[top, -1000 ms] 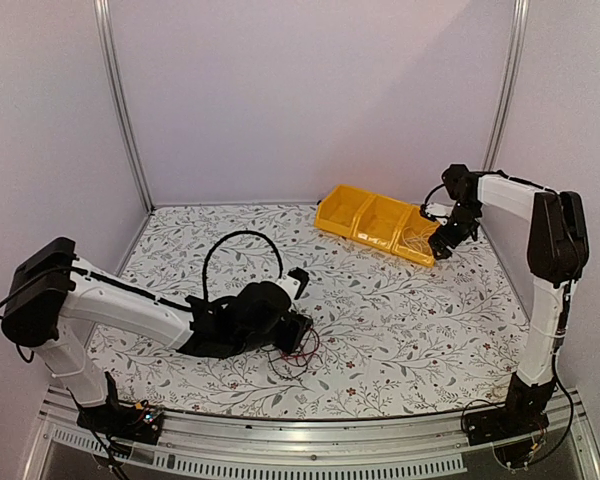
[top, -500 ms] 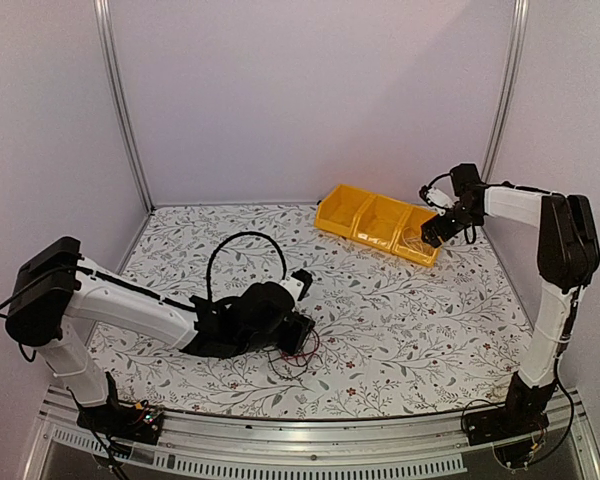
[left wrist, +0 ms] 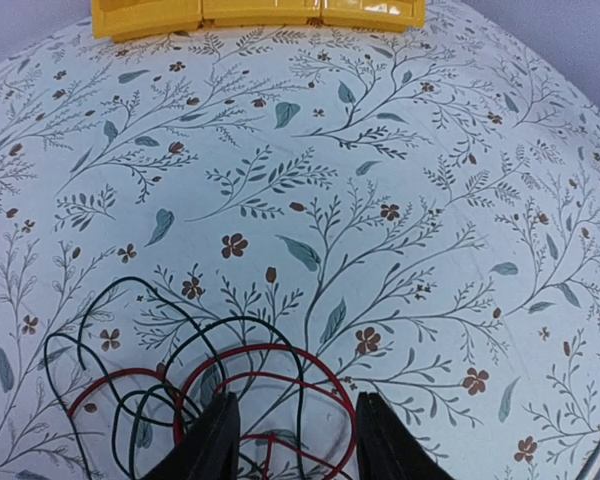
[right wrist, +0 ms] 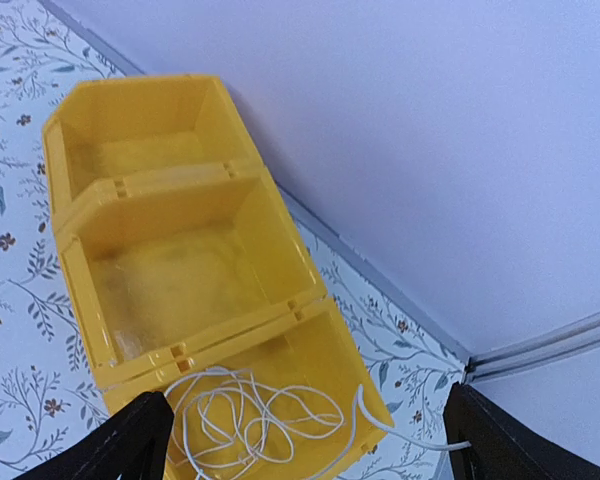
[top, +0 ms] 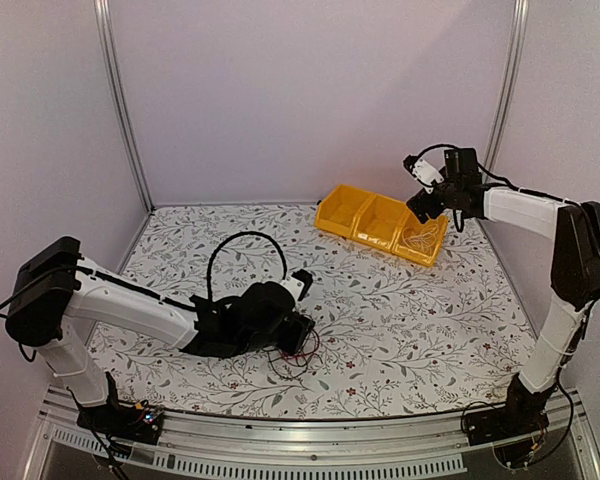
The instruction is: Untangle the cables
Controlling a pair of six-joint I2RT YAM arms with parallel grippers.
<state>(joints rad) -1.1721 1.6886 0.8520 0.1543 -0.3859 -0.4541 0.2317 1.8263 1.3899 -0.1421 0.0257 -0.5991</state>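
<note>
Since these are just thin hookup-type wires, I'd expect them to weigh basically nothing and flop wherever they get dragged, so pulling one loop probably drags the whole bundle along. The red and black wires (left wrist: 230,375) lie in a loose overlapping heap on the floral table (left wrist: 400,150), right in front of the left arm. The left gripper (left wrist: 295,420) sits low over them with its jaws apart, a finger on either side of the red loops and nothing pinched. Best grab, to my eye, is a single strand out on the edge of a loop, like the black arc on the far side, not the crossing in the middle, where you'd clamp two or three at once. They're slick and skinny too, so a shallow pinch could let them slide out. Over on the other side, the white cable (right wrist: 255,412) is coiled in the end compartment of the yellow bin (right wrist: 195,335), one tail hanging over the rim. The right gripper (right wrist: 308,400) hangs above it, spread wide and empty.
</note>
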